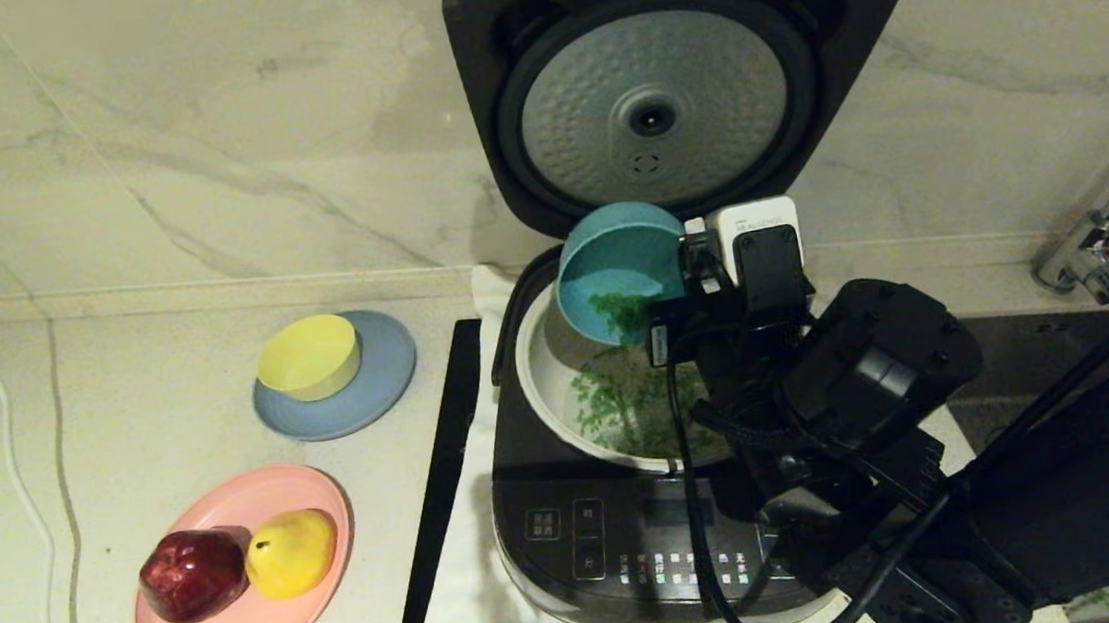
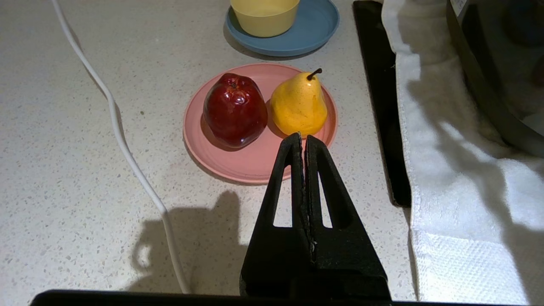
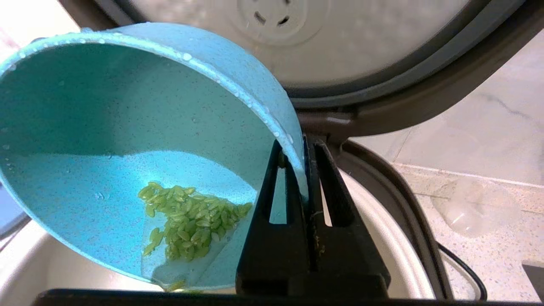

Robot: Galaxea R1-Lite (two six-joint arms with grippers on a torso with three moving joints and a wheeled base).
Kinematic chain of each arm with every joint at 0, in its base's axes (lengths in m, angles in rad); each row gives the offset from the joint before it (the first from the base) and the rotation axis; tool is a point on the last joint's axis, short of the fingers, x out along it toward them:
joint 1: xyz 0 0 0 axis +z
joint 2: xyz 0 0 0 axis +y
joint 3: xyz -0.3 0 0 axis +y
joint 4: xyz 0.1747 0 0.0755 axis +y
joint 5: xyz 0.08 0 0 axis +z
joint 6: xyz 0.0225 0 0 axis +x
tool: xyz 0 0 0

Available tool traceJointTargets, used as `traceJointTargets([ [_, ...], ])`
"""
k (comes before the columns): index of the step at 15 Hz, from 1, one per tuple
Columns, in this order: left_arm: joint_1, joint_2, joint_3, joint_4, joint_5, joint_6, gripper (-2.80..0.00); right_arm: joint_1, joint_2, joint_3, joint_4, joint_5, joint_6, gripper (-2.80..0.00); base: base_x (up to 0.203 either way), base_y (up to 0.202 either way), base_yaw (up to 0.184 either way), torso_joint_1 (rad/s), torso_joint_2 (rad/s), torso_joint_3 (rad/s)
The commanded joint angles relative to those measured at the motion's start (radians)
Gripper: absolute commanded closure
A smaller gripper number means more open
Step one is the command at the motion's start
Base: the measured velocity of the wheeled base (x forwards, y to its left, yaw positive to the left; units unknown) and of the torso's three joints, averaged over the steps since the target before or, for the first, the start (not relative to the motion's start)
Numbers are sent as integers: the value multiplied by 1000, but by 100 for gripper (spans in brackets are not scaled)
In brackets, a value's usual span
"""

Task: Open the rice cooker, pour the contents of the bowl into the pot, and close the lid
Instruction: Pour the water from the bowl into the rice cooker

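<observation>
The dark grey rice cooker (image 1: 625, 546) stands with its lid (image 1: 657, 107) raised, dimpled silver disc facing me. My right gripper (image 3: 302, 142) is shut on the rim of the teal bowl (image 1: 616, 266), which is tipped steeply over the white pot (image 1: 546, 382). A small clump of green bits (image 3: 187, 221) clings low inside the bowl (image 3: 127, 148), and more green bits (image 1: 623, 406) lie in the pot. My left gripper (image 2: 303, 137) is shut on nothing, parked above the counter short of the pink plate.
A pink plate (image 1: 240, 620) holds a red apple (image 1: 191, 574) and a yellow pear (image 1: 289, 550). A yellow bowl (image 1: 307, 356) sits on a grey-blue plate (image 1: 390, 386). A black strip (image 1: 440, 492) lies left of the cooker. A white cable (image 2: 123, 144) crosses the counter; a tap (image 1: 1106, 243) at far right.
</observation>
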Motion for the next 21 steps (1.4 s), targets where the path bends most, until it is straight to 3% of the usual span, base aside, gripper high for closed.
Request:
traceJointTargets([
  [1,1,-2,9,-1,0,0,0,0,7,6,-12,-4,-2,0,0,0,0,0,0,0],
  [6,0,-2,9,-1,0,0,0,8,-62,-35,46,-17,-18,0,0,0,0,0,0,0],
  [11,0,-2,9,-1,0,0,0,12,-141,-76,298,-31,25,0,0,0,0,0,0,0],
  [14,1,-2,9,-1,0,0,0,8,-194,-134,607,-30,180,0,0,0,0,0,0,0],
  [16,1,-2,9,-1,0,1,0,-7,-239,-217,895,-8,313,0,0,0,0,0,0,0],
  [19,0,-2,9,-1,0,0,0,-50,-301,-384,1320,95,579,0,0,0,0,0,0,0],
  [21,0,-2,9,-1,0,1,0,-84,-339,-452,1492,196,677,0,0,0,0,0,0,0],
])
